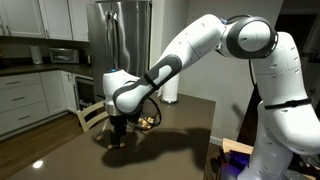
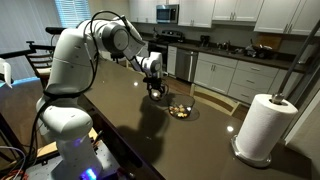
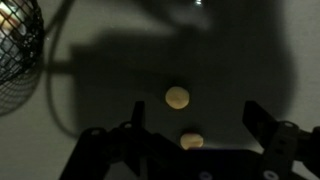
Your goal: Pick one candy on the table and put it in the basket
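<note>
One candy (image 3: 177,97) lies between the jaws of the wide-spread gripper (image 3: 195,118).

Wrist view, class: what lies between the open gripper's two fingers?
In the wrist view, a candy lies on the dark table between the gripper's open fingers; a second candy sits slightly farther ahead.

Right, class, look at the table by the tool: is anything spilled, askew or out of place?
Two yellow candies lie loose on the dark table, outside the wire basket: one candy ahead of the open tool, the other candy between its fingers. Nothing looks damaged or tipped.
</note>
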`<state>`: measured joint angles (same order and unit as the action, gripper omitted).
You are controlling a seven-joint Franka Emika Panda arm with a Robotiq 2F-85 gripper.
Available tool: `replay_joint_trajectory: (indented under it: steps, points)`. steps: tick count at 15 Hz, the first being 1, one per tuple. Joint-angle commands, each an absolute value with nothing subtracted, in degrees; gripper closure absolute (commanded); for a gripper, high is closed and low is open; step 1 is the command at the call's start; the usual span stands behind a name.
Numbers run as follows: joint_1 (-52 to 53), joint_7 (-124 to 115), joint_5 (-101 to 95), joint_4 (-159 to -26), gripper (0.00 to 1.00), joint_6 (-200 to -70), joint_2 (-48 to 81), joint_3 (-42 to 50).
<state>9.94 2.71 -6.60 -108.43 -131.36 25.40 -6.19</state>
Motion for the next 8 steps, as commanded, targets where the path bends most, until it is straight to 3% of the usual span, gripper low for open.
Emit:
replay_joint_trajectory:
  steps: [1, 2, 3, 4, 8]
  points:
    - [9.26, 3.63, -4.82, -107.96, 0.00, -129.89, 26.50, -7.06]
    - [9.23, 3.73, -4.61, -107.98, 0.00, -129.74, 26.76, -7.20]
    - [9.19, 3.97, -4.49, -108.18, 0.25, -129.76, 26.91, -7.36]
    - [9.21, 4.09, -4.43, -108.49, 0.26, -129.81, 26.93, -7.51]
    - [9.41, 3.77, -4.58, -109.51, 0.53, -130.36, 27.09, -7.76]
